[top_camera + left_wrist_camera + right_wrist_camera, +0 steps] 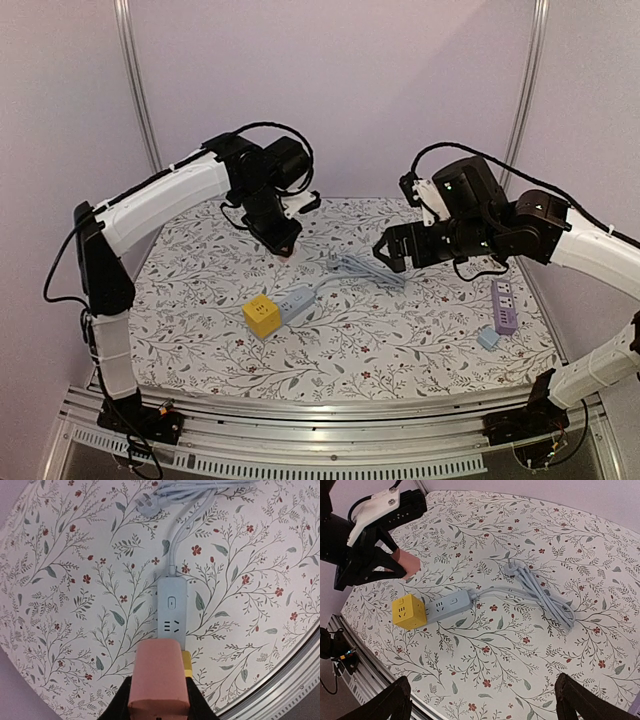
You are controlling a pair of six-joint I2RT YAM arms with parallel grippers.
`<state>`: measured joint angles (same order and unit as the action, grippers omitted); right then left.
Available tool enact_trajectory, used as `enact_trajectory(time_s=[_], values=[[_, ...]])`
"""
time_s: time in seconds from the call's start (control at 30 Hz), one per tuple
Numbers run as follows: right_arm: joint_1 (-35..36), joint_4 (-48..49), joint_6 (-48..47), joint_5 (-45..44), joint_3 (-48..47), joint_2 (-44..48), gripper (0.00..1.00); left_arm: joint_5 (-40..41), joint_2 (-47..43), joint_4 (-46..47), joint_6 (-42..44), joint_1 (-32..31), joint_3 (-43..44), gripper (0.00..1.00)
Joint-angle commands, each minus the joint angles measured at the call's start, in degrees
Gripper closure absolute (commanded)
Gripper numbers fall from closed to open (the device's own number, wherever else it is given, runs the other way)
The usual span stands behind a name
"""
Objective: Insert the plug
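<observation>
My left gripper [281, 237] is shut on a pink cube plug [157, 675] and holds it above the table. Below it lies a grey power strip [172, 607] with a free socket showing. A yellow cube [186, 664] sits on the strip's near end, mostly hidden by the pink plug. The strip [297, 303] and yellow cube [262, 315] lie mid-table. The right wrist view shows the pink plug [406, 563], the strip [449, 605] and the yellow cube [408, 611]. My right gripper [386, 250] is open and empty, high above the table; only its fingertips [395, 702] show.
The strip's grey cable [362, 268] lies coiled behind it, its plug [147, 504] on the cloth. A purple power strip [504, 305] and a small light blue cube [488, 338] lie at the right. The table's metal rail [330, 410] runs along the near edge.
</observation>
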<state>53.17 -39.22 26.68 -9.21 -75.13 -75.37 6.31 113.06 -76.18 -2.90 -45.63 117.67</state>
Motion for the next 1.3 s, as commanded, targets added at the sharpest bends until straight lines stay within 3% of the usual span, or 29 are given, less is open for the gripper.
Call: enact_trajectory(time_s=[0.0, 0.33, 0.83, 1.27], values=[[-0.1, -2.5, -0.7, -1.4, 0.4, 0.9, 0.01, 2.7, 5.3, -1.4, 4.1, -1.1, 1.0, 1.0], [0.0, -3.2, -0.2, -1.0, 2.1, 1.7, 0.01, 0.8, 10.3, -0.7, 7.2, -1.2, -1.5, 1.0], [0.0, -0.9, 0.4, 0.8, 2.1, -0.2, 0.01, 2.3, 5.0, 6.0, 5.4, -0.7, -12.0, 1.0], [0.0, -0.7, 0.0, 1.5, 1.6, -1.6, 0.01, 0.6, 7.0, 6.8, 4.5, -0.2, -11.7, 1.0]])
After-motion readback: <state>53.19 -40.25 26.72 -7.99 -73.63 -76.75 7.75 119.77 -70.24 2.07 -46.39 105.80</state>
